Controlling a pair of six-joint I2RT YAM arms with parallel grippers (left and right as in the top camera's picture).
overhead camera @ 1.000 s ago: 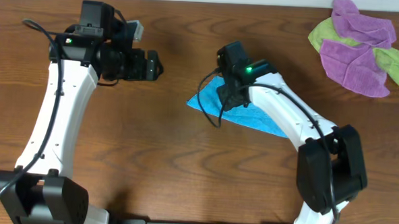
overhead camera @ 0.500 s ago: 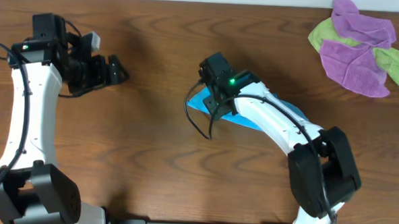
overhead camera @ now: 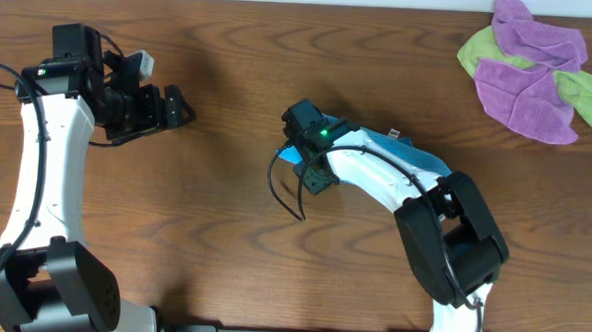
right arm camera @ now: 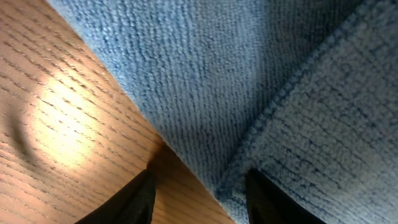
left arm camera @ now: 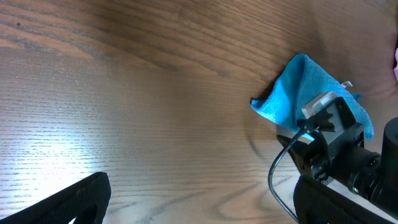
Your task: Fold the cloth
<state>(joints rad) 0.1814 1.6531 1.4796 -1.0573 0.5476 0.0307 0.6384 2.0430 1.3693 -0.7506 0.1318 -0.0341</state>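
My right gripper (right arm camera: pixel 200 190), fingers apart, sits close over a corner of the cloth (left arm camera: pixel 298 93). My left gripper (overhead camera: pixel 171 104) hovers well aside, also spread.

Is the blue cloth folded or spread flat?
Folded, at least partly: in the right wrist view one hemmed layer of the cloth lies over another.

Cloth (left arm camera: pixel 297 87) mostly beneath right arm (overhead camera: pixel 376 175)

no legible text, labels or numbers
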